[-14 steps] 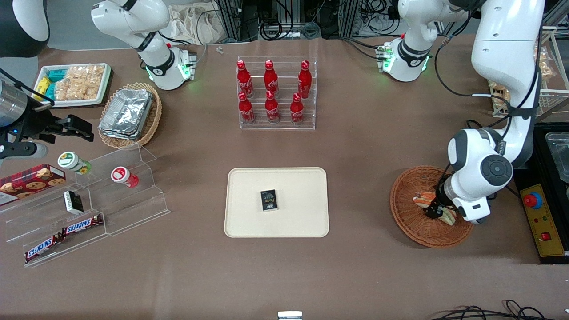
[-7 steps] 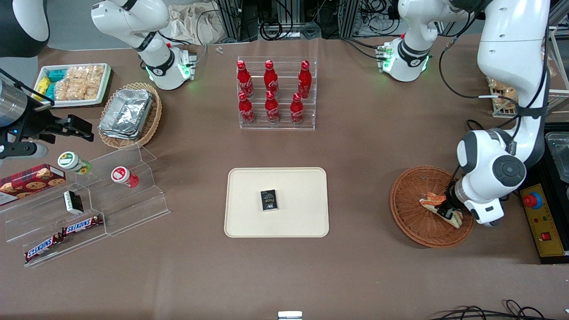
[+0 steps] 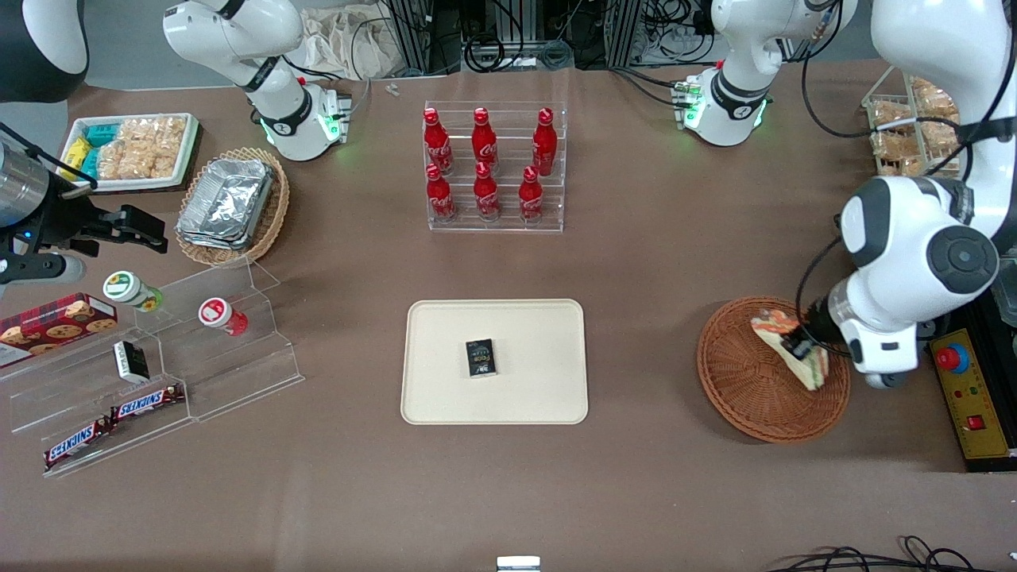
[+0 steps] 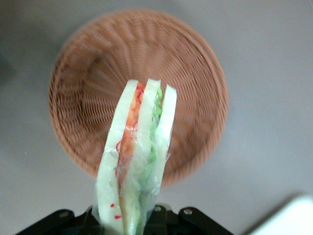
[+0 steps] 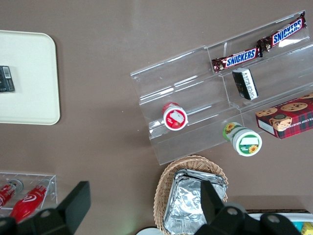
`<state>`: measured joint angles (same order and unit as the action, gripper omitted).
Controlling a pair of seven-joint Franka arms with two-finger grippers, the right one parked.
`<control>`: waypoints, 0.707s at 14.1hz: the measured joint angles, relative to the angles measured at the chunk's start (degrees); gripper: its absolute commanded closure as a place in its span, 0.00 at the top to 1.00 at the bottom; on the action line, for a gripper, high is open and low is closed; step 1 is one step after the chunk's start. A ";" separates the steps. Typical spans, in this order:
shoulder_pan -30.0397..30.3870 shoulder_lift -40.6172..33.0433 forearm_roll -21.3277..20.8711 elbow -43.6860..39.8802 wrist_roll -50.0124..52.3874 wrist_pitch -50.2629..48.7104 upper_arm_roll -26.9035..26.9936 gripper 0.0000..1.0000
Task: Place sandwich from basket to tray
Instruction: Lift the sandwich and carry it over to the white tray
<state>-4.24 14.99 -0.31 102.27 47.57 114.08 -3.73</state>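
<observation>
Front view: table [image 3: 651,477] carries the cream tray [image 3: 445,334] and the round wicker basket [image 3: 739,381], above which the left gripper [image 3: 797,346] holds the wrapped sandwich [image 3: 786,343], fingers pinching it, clear of the weave.

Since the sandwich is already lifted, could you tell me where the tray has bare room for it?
The gripper holds the sandwich over the basket. The tray is bare all around the small black packet at its middle.
</observation>
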 measured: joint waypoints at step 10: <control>-3.11 5.72 0.47 -4.50 -10.03 2.09 -21.17 0.00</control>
<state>-7.35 20.70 0.16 97.77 37.54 116.17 -24.90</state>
